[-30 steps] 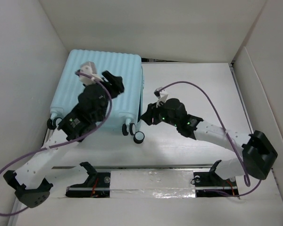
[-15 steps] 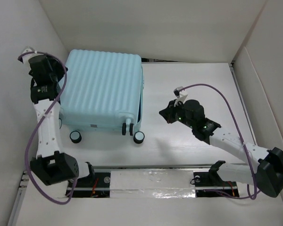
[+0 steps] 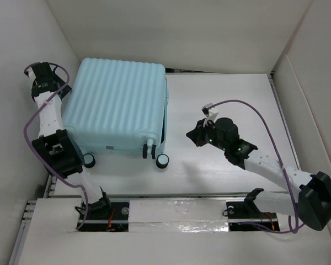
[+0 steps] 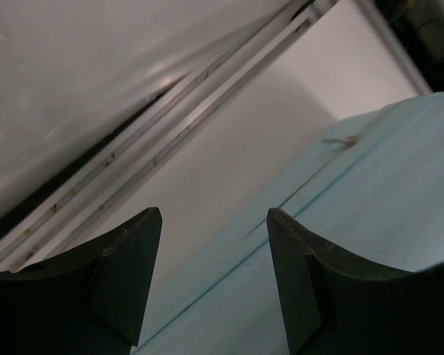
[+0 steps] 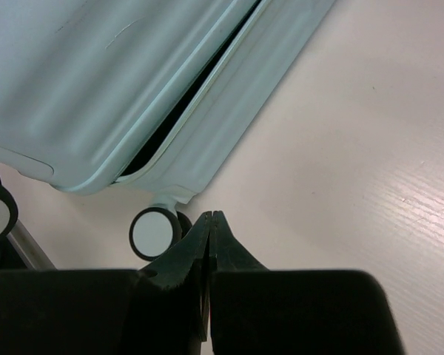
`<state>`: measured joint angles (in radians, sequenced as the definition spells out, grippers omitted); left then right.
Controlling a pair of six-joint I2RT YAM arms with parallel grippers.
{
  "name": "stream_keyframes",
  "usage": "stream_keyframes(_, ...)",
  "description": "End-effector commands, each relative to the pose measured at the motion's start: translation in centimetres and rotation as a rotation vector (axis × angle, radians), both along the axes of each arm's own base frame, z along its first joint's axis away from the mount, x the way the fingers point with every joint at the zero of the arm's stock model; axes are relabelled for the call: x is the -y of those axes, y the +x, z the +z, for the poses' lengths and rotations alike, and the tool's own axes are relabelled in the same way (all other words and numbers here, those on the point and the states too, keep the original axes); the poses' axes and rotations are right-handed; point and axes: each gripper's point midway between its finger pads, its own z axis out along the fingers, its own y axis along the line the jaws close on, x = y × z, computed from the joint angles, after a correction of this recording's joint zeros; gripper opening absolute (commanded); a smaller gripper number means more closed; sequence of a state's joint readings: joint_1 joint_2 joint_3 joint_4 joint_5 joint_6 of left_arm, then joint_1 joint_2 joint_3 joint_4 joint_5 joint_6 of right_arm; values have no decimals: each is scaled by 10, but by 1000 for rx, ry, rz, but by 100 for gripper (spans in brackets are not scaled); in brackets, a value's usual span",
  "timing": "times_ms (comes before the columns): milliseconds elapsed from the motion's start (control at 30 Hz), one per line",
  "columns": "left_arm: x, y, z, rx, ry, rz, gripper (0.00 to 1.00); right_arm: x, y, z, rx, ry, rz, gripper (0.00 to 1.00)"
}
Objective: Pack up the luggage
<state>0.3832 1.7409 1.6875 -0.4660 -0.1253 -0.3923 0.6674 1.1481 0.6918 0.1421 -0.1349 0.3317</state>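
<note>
The luggage (image 3: 116,105) lies flat at the table's left, ribbed aqua shell up and casters toward the arms. In the right wrist view its two shells (image 5: 133,74) are down on each other with a narrow dark gap along the seam. A caster wheel (image 5: 153,233) sits just left of my right gripper (image 5: 212,214). That gripper (image 3: 193,135) is shut on nothing, in the air over the bare table a little right of the luggage. My left gripper (image 3: 65,91) hangs at the luggage's far left edge. It (image 4: 213,214) stands open above the aqua side (image 4: 340,222), holding nothing.
White walls box the table in on the left, back and right; the left wall (image 3: 22,66) is close behind the left arm. A metal rail (image 4: 170,111) runs along the wall's foot. Purple cables (image 3: 248,110) loop off both wrists.
The left arm came off the top of the luggage and swung out to its left edge. My right gripper backed away to the right from the seam and shut.
</note>
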Motion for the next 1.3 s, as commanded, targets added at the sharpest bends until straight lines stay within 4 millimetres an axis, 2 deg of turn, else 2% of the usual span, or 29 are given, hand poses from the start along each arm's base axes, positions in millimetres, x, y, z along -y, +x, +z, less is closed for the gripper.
stream_keyframes(0, -2, -6, -17, -53, -59, -33, 56, -6, 6, 16, 57, 33, 3, 0)
stream_keyframes(133, -6, -8, -43, -75, -105, -41, 56, -1, 26, 20, 51, 32, -72, 1)
stream_keyframes(167, -2, -7, -55, -94, -127, -63, 56, -1, 36, 10, 25, 15, -91, 2)
stream_keyframes(200, 3, -9, -68, -123, -148, -94, 56, -4, 43, 21, 34, 28, -87, 2)
stream_keyframes(300, 14, -11, -96, -189, -191, -132, 55, -7, 66, 23, 29, 24, -114, 7)
stream_keyframes(333, 24, -13, -109, -207, -200, -151, 54, -11, 72, 24, 35, 27, -113, 9)
stream_keyframes(367, 32, -12, -106, -189, -198, -159, 53, -12, 81, 27, 44, 35, -120, 13)
stream_keyframes(400, 51, -9, -108, -174, -200, -196, 53, -19, 88, 11, 11, 9, -106, 14)
stream_keyframes(433, 68, -9, -118, -156, -226, -231, 53, -24, 101, 24, 29, 21, -110, 15)
stream_keyframes(500, 103, -5, -106, -81, -268, -275, 51, -30, 113, 14, -1, 11, -102, 15)
stream_keyframes(533, 121, -8, -116, -54, -299, -306, 50, -39, 123, 8, -9, 18, -95, 15)
stream_keyframes(567, 134, -10, -102, -4, -297, -324, 49, -40, 129, 5, -16, 24, -91, 16)
stream_keyframes(600, 148, -22, -116, -18, -333, -313, 50, -47, 129, 1, -30, 29, -60, 16)
stream_keyframes(633, 167, -18, -110, 26, -329, -353, 49, -50, 133, -16, -67, 3, -59, 17)
stream_keyframes(700, 189, -29, -95, 95, -330, -381, 50, -56, 144, -10, -49, -10, -51, 17)
stream_keyframes(733, 209, -42, -111, 73, -328, -407, 49, -53, 150, -13, -55, -24, -59, 18)
stream_keyframes(767, 220, -48, -97, 123, -312, -430, 50, -54, 153, -15, -53, -50, -54, 18)
stream_keyframes(800, 231, -55, -97, 134, -306, -447, 50, -53, 156, -14, -48, -56, -61, 18)
stream_keyframes(833, 239, -68, -110, 124, -312, -438, 49, -44, 165, -12, -42, -57, -87, 18)
stream_keyframes(867, 265, -79, -100, 160, -320, -498, 49, -39, 169, -15, -48, -72, -94, 19)
stream_keyframes(933, 286, -98, -110, 169, -350, -508, 49, -34, 183, 1, -25, -60, -105, 21)
stream_keyframes(967, 310, -110, -101, 195, -362, -569, 49, -22, 191, -1, -33, -83, -114, 23)
stream_keyframes(1000, 320, -118, -100, 200, -370, -588, 49, -18, 200, -4, -43, -101, -113, 24)
stream_keyframes(1033, 322, -128, -108, 191, -355, -576, 49, -17, 214, 18, -10, -96, -122, 25)
stream_keyframes(1100, 341, -146, -94, 232, -370, -612, 49, 2, 231, 13, -39, -149, -145, 31)
stream_keyframes(1133, 330, -149, -93, 230, -325, -563, 51, 9, 239, 31, -23, -151, -159, 32)
stream_keyframes(1200, 317, -152, -63, 316, -287, -526, 59, 37, 253, 48, -8, -139, -204, 39)
stream_keyframes(1233, 303, -149, -44, 355, -241, -469, 73, 50, 251, 72, 23, -113, -224, 41)
stream_keyframes(1267, 294, -151, -21, 414, -222, -444, 78, 61, 248, 79, 24, -92, -242, 45)
